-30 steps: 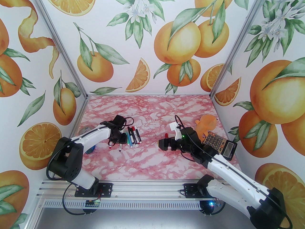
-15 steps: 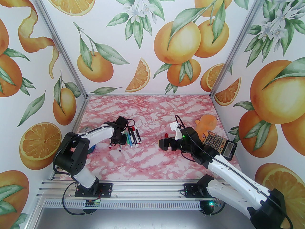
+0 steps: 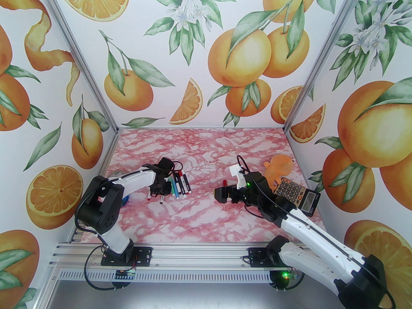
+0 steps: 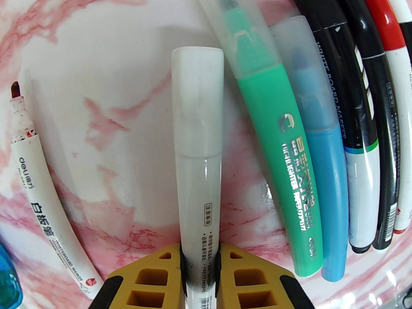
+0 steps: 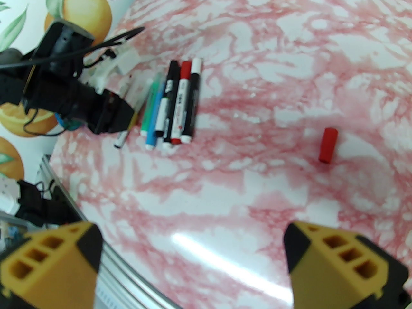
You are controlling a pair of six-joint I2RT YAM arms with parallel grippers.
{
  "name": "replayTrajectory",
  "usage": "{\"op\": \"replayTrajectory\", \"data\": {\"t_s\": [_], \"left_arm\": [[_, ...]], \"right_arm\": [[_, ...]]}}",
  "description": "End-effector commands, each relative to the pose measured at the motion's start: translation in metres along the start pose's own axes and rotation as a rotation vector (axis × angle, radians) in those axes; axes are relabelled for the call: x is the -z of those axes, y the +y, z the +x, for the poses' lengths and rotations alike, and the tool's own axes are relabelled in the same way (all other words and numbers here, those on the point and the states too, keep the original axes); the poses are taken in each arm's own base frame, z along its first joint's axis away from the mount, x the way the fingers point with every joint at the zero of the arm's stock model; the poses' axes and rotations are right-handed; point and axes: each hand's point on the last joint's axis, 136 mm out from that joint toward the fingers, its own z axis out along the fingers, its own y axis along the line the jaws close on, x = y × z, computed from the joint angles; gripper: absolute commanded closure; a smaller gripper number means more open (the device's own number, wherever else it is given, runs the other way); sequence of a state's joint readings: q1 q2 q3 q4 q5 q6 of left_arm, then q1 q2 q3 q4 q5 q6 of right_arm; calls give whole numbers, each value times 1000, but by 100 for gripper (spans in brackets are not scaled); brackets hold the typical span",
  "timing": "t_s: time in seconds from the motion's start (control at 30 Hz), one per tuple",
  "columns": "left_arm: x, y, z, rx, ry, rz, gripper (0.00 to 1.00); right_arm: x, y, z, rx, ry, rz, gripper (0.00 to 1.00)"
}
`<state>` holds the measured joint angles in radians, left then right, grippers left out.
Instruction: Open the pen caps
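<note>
My left gripper is shut on the barrel of a pale grey pen that lies on the table, its frosted cap on and pointing away. Right of it lie a green highlighter, a blue one, two black markers and a red-capped one, all capped. To the left lies a white marker with its red tip bare. From above, the left gripper sits at the left end of the pen row. A loose red cap lies ahead of my open right gripper.
A calculator and an orange plush toy sit behind the right arm near the right wall. A blue object lies under the left arm by the left wall. The pink marbled table stretches between the arms.
The left gripper has closed on the pale grey pen, and the left arm's elbow has shifted right. The right arm has not moved.
</note>
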<state>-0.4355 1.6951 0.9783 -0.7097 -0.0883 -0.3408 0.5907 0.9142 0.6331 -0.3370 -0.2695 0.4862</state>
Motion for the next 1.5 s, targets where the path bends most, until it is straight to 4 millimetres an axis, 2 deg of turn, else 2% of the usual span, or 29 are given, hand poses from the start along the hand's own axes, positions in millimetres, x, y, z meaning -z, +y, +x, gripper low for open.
{"op": "replayTrajectory", "data": {"t_s": [0.0, 0.17, 0.27, 0.4, 0.6, 0.8, 0.97, 1.17, 1.47], "left_arm": [[31, -4, -17, 7, -89, 30, 85], [71, -25, -21, -46, -220, 195, 85], [96, -42, -21, -79, -303, 327, 85], [135, -85, -17, -182, -417, 565, 85], [176, -149, 0, -329, -495, 863, 87], [189, -196, 13, -443, -484, 977, 88], [196, -224, 22, -484, -447, 1077, 89], [207, -244, 27, -492, -421, 1180, 89], [217, -254, 38, -522, -385, 1266, 89]], "right_arm": [[-2, 4, -2, -23, -20, -23, 1], [0, 5, -10, -127, -62, -30, 3], [3, 19, -17, -180, -78, -102, 4], [10, 34, -32, -248, -111, -161, 9], [17, 42, -56, -288, -165, -162, 15], [14, 45, -69, -275, -170, -152, 24], [11, 43, -72, -264, -175, -137, 32], [4, 44, -69, -248, -150, -143, 40], [1, 42, -71, -237, -163, -140, 50]]}}
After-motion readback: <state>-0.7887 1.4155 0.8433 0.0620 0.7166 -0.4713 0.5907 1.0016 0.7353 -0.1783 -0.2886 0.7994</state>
